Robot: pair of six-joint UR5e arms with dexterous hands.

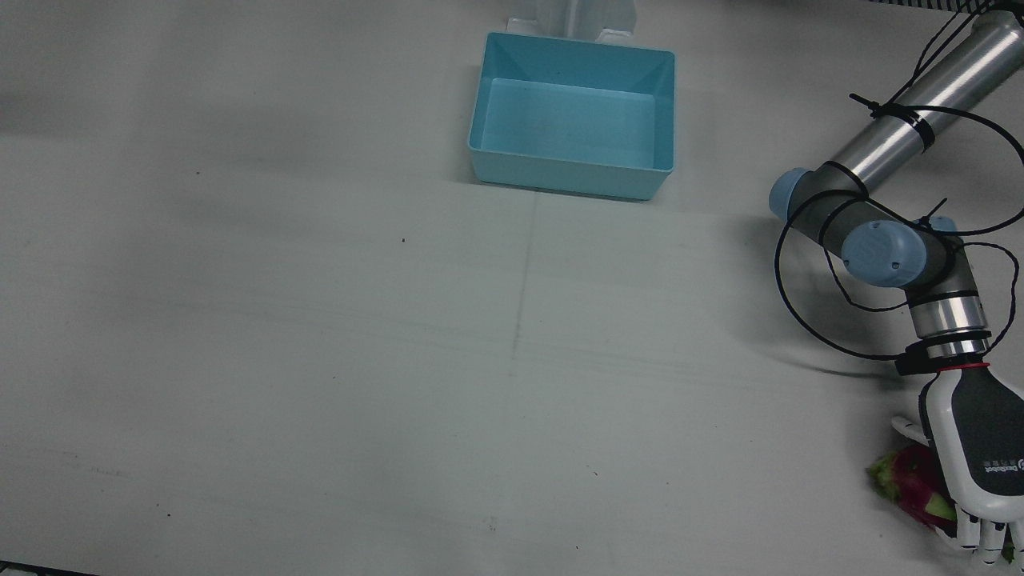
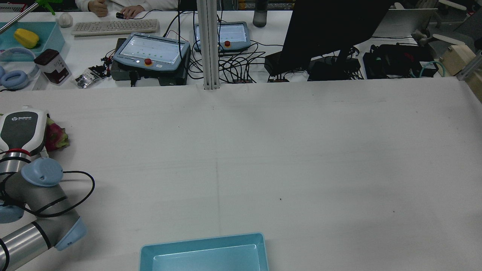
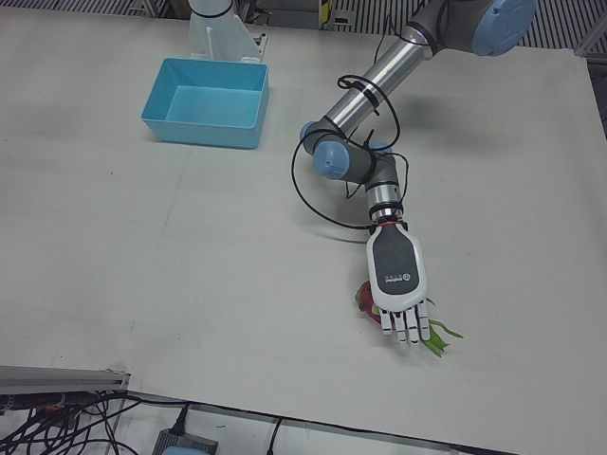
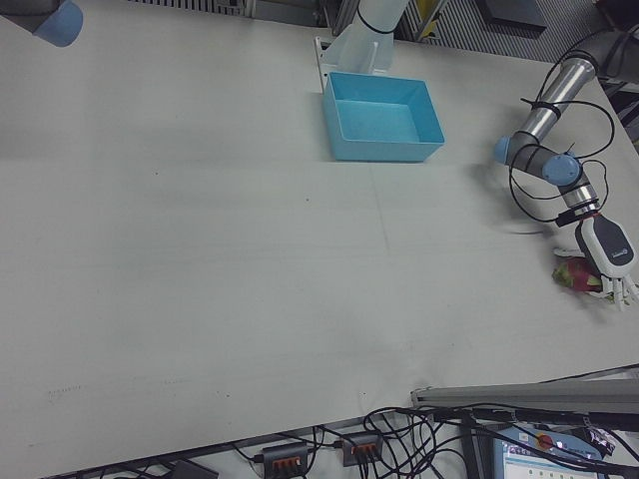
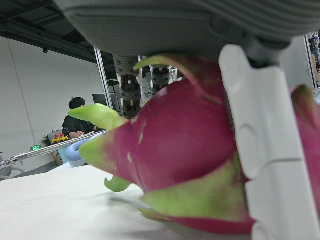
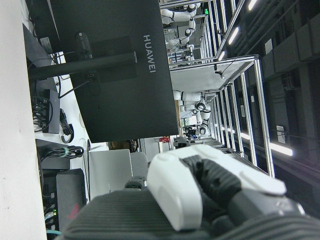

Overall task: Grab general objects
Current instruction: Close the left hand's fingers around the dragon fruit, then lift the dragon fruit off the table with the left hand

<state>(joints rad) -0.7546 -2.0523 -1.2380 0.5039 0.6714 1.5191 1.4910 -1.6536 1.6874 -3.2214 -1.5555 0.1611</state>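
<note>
A pink dragon fruit (image 1: 912,480) with green scales lies near the operators' edge of the table, on my left arm's side. My left hand (image 1: 988,464) is laid over it, palm down, with its fingers (image 3: 408,327) bent down around the fruit. In the left hand view the dragon fruit (image 5: 180,150) fills the frame just under the palm, and a white finger (image 5: 265,150) stands beside it. The rear view has the left hand (image 2: 20,130) covering most of the dragon fruit (image 2: 55,136). My right hand (image 6: 200,200) appears only in its own view, pointed at a monitor; its pose is unclear.
An empty light-blue bin (image 1: 572,184) stands near the pedestals, far from the fruit. Black cable (image 1: 808,320) loops around the left arm's wrist. Beyond the table's far edge are teach pendants (image 2: 150,52), a keyboard (image 2: 115,27) with a person's hands and a dark monitor (image 2: 331,30).
</note>
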